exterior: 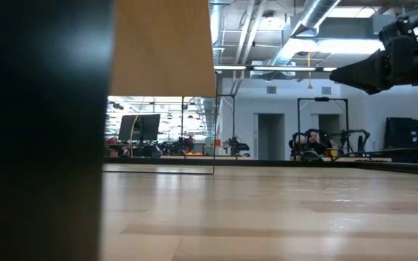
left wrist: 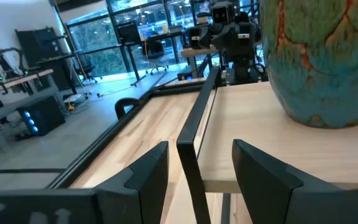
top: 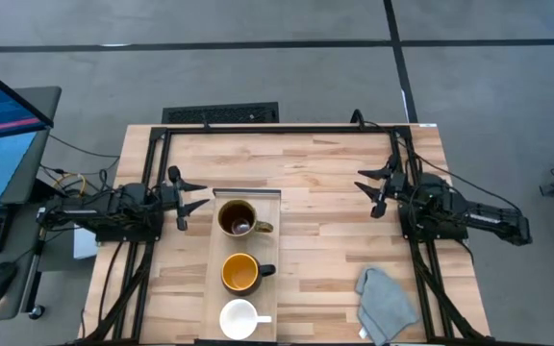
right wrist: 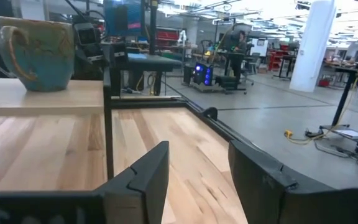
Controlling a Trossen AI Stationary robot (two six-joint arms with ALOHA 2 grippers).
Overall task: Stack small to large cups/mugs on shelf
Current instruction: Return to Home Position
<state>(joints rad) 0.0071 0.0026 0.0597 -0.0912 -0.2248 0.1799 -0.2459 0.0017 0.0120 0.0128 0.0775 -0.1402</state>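
Note:
A pale wooden shelf (top: 269, 231), raised on a dark frame, stands on the table left of the middle. Three mugs stand upright on it in a row. The large one (top: 238, 218), brown inside and teal-green outside, is farthest. The medium dark one with a yellow inside (top: 241, 273) is in the middle. The small white one (top: 239, 318) is nearest. My left gripper (top: 198, 197) is open and empty at the shelf's far left corner, beside the large mug (left wrist: 319, 56). My right gripper (top: 368, 195) is open and empty over the table, right of the shelf, facing the large mug (right wrist: 36, 53).
A crumpled grey cloth (top: 385, 303) lies on the table near the front right. The tabletop between the shelf and my right arm is bare wood. The shelf's dark leg (exterior: 42, 130) and the board's underside (exterior: 162, 47) fill the left of the low view.

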